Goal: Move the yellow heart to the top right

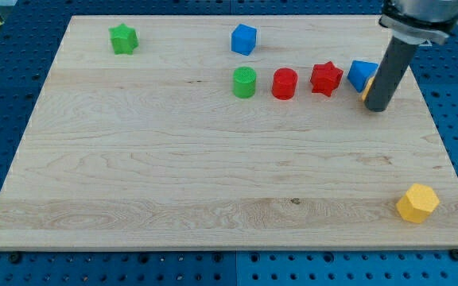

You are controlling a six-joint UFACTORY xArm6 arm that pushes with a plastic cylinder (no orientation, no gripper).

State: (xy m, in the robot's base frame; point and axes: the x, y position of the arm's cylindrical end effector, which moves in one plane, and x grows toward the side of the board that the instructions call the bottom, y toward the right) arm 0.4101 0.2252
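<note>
Though mostly hidden, yellow heart (366,89) touches my tip (376,109).

Lab: wooden board (213,183) on blue perforated bench (6,103).

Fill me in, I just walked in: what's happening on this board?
A robot arm's rod has my tip down near the board's right edge, against a mostly hidden yellow block beside the blue block. A red star, red cylinder and green cylinder line up toward the view's left.
</note>
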